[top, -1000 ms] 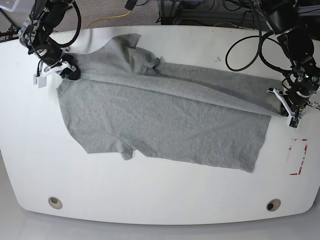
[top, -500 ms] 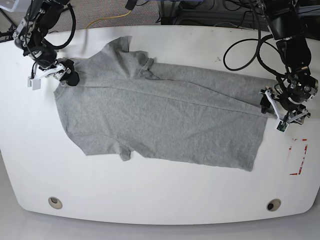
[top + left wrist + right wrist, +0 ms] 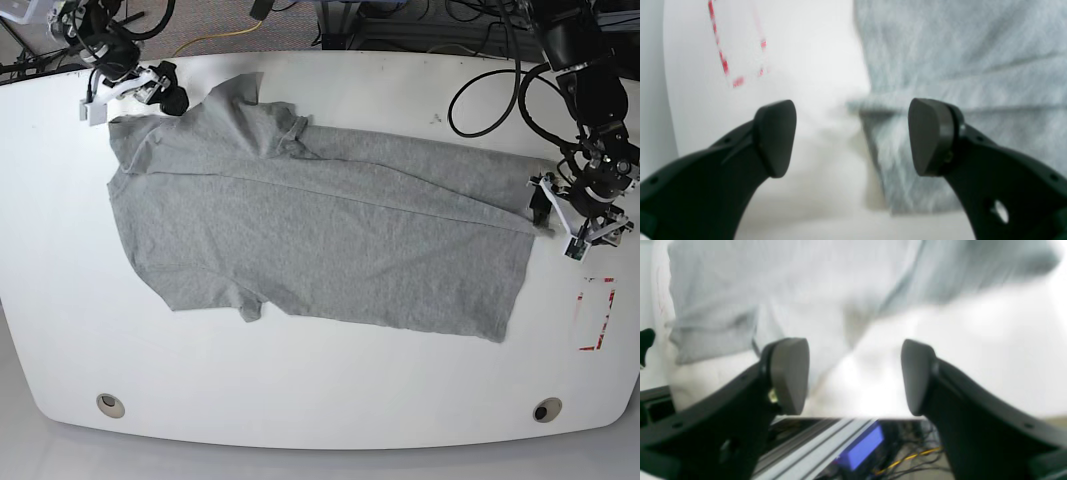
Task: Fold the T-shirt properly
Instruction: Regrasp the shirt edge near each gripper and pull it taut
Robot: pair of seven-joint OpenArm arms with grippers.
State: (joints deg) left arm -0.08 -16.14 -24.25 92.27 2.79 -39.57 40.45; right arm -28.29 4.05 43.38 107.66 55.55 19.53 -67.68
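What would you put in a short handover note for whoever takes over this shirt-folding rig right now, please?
Left gripper: open, holding nothing, at the hem-side edge of the T-shirt.
Right gripper: open, empty, by the shoulder end near the table's far edge.
T-shirt: flat across the table, plain side up, no print showing.
Done: one lengthwise fold laid along the far side.
Left: the near-side fold and the crosswise folds.

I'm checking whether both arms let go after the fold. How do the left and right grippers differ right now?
The left gripper sits at the T-shirt's hem end, beside the folded edge; the right gripper is at the sleeve end, near the table's far edge. In the wrist views, cloth lies under the left gripper's jaws, while the right gripper's look past the table edge. Both are open and hold nothing.
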